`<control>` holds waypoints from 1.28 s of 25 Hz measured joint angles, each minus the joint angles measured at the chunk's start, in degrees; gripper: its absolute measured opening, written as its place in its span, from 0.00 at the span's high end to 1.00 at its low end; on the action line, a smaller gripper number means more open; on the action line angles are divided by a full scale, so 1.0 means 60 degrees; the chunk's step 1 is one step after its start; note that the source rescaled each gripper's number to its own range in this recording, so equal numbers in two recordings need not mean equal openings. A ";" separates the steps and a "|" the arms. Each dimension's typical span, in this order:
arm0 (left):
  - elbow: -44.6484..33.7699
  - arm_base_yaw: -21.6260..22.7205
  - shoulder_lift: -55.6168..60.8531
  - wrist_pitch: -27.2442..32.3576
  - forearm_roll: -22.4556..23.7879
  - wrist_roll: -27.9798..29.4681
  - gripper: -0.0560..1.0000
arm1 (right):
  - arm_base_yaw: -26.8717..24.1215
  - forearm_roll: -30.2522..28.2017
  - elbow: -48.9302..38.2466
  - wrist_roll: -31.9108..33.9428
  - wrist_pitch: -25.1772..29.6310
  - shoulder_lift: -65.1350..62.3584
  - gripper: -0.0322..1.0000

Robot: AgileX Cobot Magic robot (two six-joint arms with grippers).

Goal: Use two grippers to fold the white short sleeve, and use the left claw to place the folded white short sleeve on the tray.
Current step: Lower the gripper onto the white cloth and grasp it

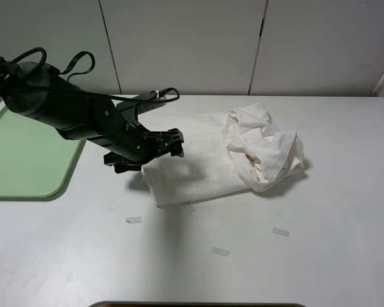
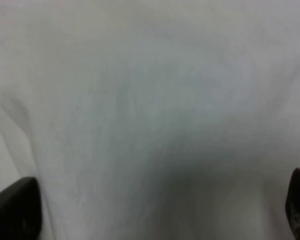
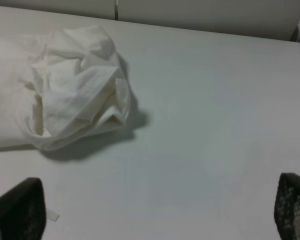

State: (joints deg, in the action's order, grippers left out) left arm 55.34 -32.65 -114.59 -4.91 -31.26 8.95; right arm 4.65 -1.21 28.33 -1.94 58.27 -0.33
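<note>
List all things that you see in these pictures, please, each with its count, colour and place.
white short sleeve T-shirt: one, white, mid-table, right end bunched up
tray: one, pale green, table's left edge
tape strips: at least three, pale, on the table in front of the shirt
table: one, white
wall panels: pale grey, behind the table
left arm: one, black, reaching from above the tray
left gripper: black, fingers open, over the shirt's left end
right gripper: black, fingers open, held back in front, well away from the bunched end

Short sleeve (image 1: pixel 205 163) lies mid-bench (image 1: pixel 320 256), bunched end to the right. Tray (image 1: pixel 25 160) sits at the bench's left edge, well apart from it. Left claw (image 1: pixel 173 142) is over the short sleeve's left end. Tape strips (image 1: pixel 134 220) lie in front.
</note>
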 joint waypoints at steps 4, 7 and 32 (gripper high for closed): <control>0.0008 -0.0072 -0.0069 0.0130 -0.0008 0.0237 0.03 | 0.0000 0.0000 0.0000 0.0000 0.0000 0.0000 0.00; 0.0042 -0.0070 -0.0095 0.0175 0.0000 0.0294 0.03 | 0.0000 0.0000 0.0000 0.0000 0.0000 0.0000 0.00; 0.0050 0.0360 0.0013 0.1190 0.0048 0.0315 0.04 | 0.0000 0.0000 0.0000 0.0000 0.0000 0.0000 0.00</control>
State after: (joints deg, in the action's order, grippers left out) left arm 55.64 -30.49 -114.51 2.23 -30.98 10.84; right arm 4.65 -1.21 28.33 -1.94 58.27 -0.33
